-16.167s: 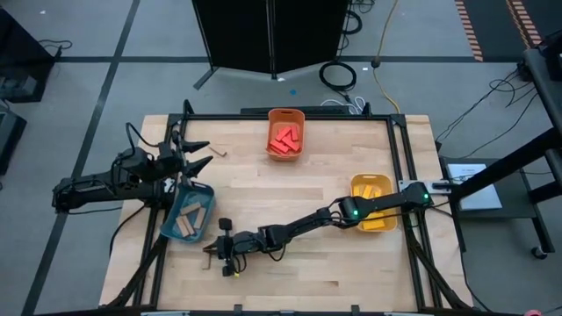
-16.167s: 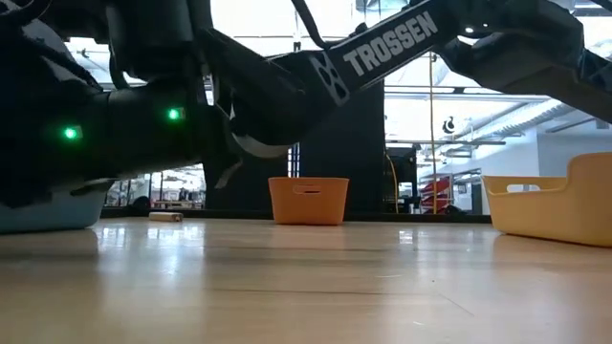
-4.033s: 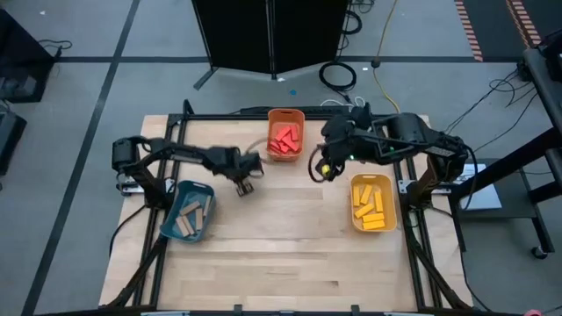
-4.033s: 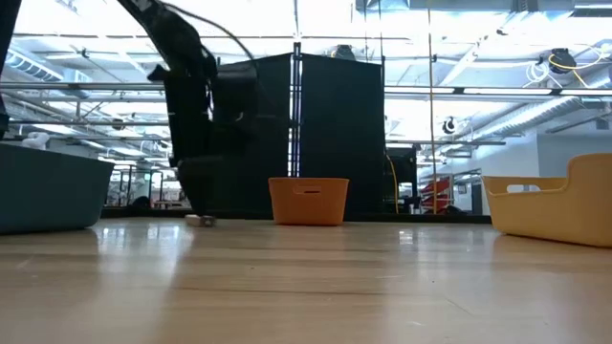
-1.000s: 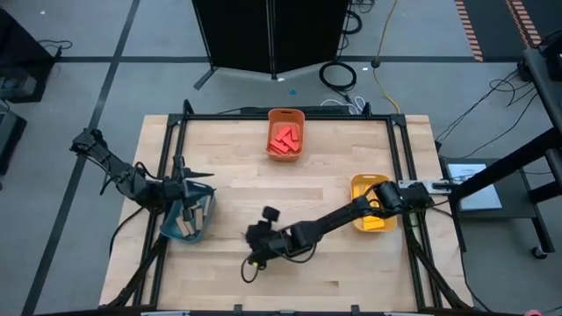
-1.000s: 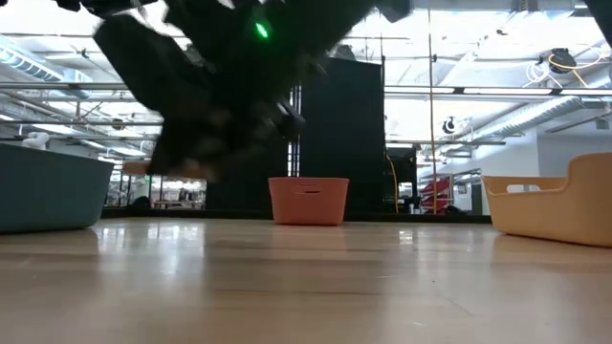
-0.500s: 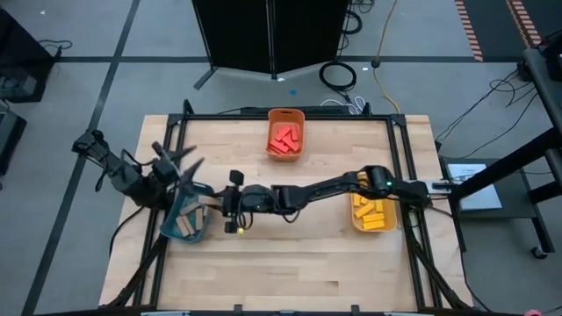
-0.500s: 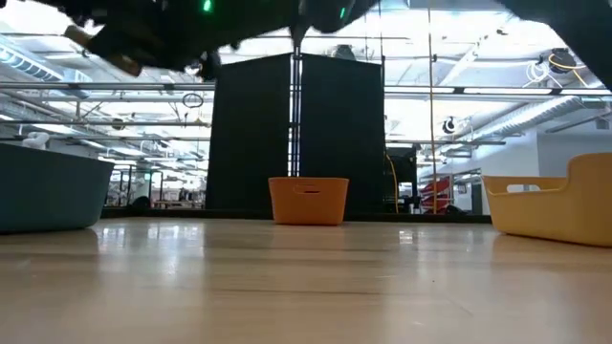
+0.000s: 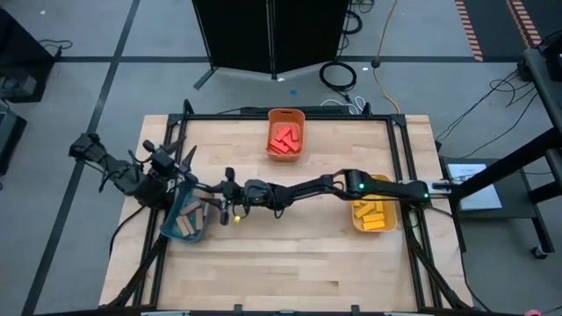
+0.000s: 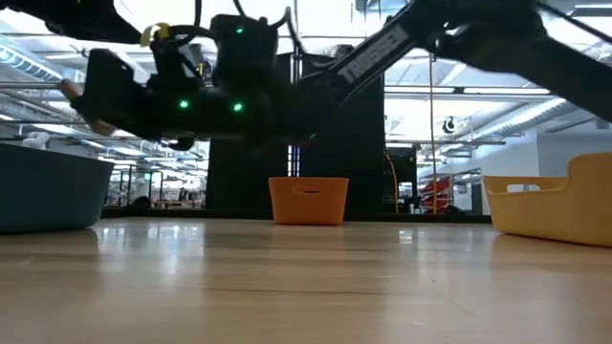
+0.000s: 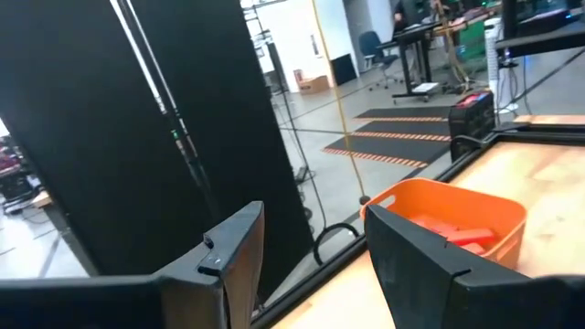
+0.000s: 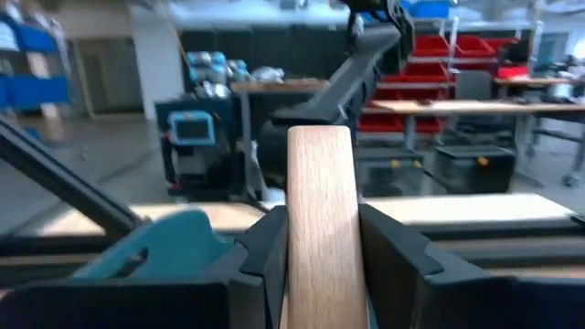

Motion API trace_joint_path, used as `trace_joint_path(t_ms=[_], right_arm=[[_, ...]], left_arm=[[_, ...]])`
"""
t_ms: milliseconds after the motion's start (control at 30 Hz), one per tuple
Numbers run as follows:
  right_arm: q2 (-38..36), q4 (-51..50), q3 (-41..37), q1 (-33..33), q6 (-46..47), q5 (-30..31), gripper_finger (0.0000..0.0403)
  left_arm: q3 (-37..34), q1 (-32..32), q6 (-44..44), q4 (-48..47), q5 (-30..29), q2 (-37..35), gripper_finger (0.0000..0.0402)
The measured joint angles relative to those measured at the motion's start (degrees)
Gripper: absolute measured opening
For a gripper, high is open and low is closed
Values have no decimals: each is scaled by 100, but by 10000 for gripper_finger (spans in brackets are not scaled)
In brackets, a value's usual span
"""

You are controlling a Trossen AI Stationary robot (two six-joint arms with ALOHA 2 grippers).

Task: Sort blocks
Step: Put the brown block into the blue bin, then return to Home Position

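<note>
The right arm stretches across the wooden table [image 9: 290, 254], its right gripper [image 12: 320, 239] clamped on a plain tan wooden block [image 12: 321, 219] just beside the teal bin [image 9: 188, 216], raised off the tabletop. The left gripper [image 11: 306, 247], jaws spread and empty, sits at the bin's far edge. Red blocks [image 9: 285, 140] fill the orange bin [image 9: 285, 118]; yellow blocks [image 9: 373, 211] fill the yellow bin [image 9: 355, 186], well apart from the teal bin.
</note>
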Motion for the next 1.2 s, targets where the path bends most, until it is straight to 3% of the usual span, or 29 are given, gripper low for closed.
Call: trace_joint_path(t_ms=[133,300,600,867,1033,1100,1200], right_arm=[[541,-374,1055,-21,125,-224,104],[933,-1871,1998,-2,99,-227,108],[900,-2300,2084,-9,280,-233,172],[734,-2560,2080,-25,215,-226,209],[83,-3756,2086,-24,-29,-222,207],[-183,-4595,2091,-16,-187,-218,205],[-576,-6253,2078,7,-467,-194,200]], left_arm=[[0,129,-2,0,38,3,190],[-2,238,-1,-1,60,3,190],[-2,376,-295,-258,203,3,190],[-2,413,-307,-262,971,3,190],[-2,413,-334,-356,1011,1,190],[-4,413,-454,-499,1045,1,190],[-7,413,-708,-764,1598,-12,190]])
